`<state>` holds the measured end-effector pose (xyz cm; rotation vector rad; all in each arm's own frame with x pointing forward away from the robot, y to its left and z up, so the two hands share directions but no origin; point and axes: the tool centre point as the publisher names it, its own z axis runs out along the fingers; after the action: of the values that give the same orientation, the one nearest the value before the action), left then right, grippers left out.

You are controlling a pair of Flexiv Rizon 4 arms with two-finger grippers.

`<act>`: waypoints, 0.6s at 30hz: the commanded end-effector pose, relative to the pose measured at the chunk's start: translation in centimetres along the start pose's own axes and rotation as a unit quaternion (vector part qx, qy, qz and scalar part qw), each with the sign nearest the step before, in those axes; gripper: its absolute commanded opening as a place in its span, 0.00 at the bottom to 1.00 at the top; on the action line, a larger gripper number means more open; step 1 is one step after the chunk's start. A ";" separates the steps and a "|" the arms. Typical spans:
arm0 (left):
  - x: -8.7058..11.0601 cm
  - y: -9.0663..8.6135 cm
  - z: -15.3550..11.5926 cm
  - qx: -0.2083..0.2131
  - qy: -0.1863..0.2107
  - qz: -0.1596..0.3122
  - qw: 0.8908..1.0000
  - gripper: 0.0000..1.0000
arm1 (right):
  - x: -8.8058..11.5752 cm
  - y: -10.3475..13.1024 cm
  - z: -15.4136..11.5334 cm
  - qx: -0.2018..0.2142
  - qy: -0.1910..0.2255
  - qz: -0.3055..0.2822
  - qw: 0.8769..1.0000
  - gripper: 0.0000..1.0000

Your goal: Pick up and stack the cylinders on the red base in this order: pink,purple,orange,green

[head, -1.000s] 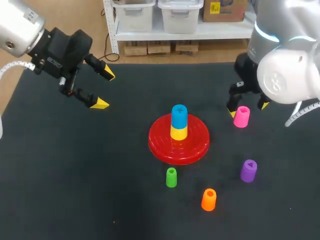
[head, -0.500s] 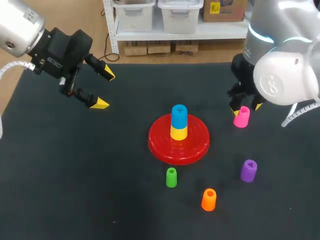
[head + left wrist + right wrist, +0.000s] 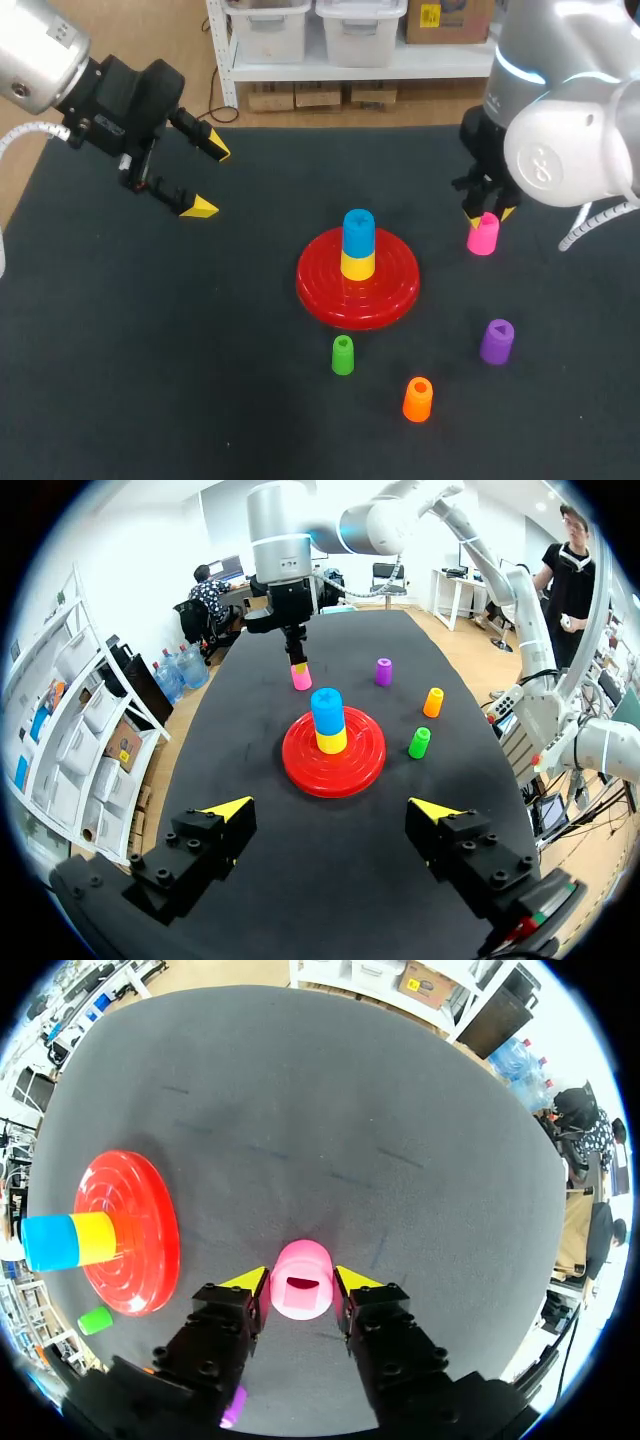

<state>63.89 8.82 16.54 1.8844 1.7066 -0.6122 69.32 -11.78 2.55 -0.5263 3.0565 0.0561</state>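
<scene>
End effector [image 3: 301, 1282] apparently around pink cylinder [image 3: 302, 1263]

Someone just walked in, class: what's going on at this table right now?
The right tool grips the pink plastic cylinder standing on the black table beside the round red base. That base carries a yellow cylinder under a blue cylinder. The purple cylinder, orange cylinder and green cylinder stand untouched. The left tool hangs open, empty.

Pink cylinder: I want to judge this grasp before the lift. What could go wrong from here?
The right gripper pinches the pink cylinder only near its top, so it may slip or tilt. The blue cylinder already tops the stack on the base; an off-centre placement could topple it.
</scene>
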 end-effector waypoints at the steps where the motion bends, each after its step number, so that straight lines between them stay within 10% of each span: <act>1: 0.0 0.1 0.0 0.001 0.000 0.001 1.000 1.00 | 0.5 -0.1 0.0 0.000 -0.002 0.000 1.000 0.40; 18: 0.0 0.1 0.0 0.001 0.000 0.001 1.000 1.00 | 0.6 0.1 0.2 0.007 -0.004 -0.005 1.000 0.47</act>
<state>63.89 8.82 16.54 1.8844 1.7066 -0.6122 69.02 -11.94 2.43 -0.5402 3.0499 0.0407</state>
